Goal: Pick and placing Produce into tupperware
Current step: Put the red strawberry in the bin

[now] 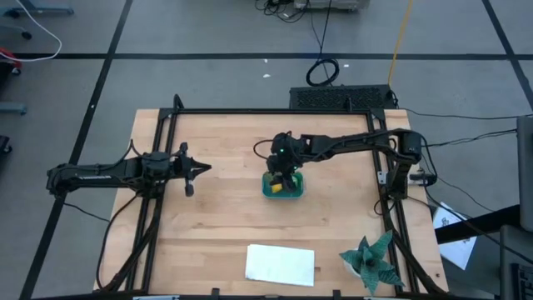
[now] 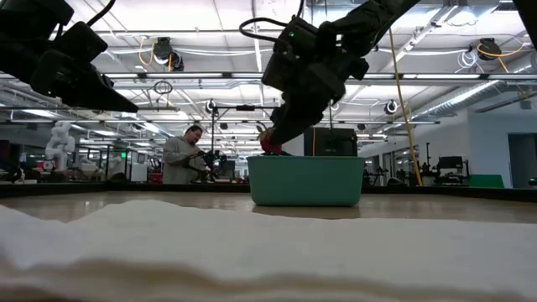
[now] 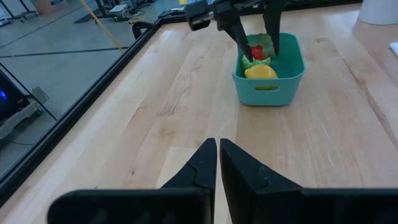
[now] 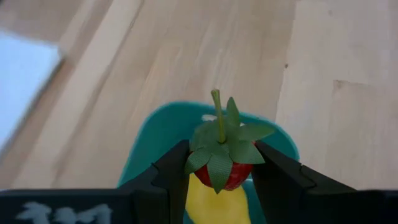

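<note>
The teal tupperware (image 1: 293, 192) stands at the table's middle; it also shows in the left wrist view (image 3: 277, 84). The yellow lemon-like piece (image 3: 261, 72) lies in it, with a light green piece (image 3: 247, 63) partly hidden behind the lemon. My right gripper (image 4: 224, 158) is over the tub, shut on the dark red piece (image 4: 225, 174), which has green leaves and a stem. My left gripper (image 3: 218, 149) is shut and empty, above the table left of the tub (image 1: 193, 172). My right gripper pinches the red piece's two sides (image 4: 200, 175) between its two fingers, just under the green leaves. The fingers (image 3: 240, 36) point down from above. The piece hangs clear, stem end toward the wrist, at about the tub's rim (image 2: 270, 144) over the lemon (image 4: 214, 202).
A flat white rectangle (image 1: 281, 263) lies near the front edge, and a spiky teal-green plant (image 1: 371, 258) sits at the front right corner. A dark frame (image 1: 162, 125) runs round the tabletop. A person (image 2: 180, 155) stands far behind the table.
</note>
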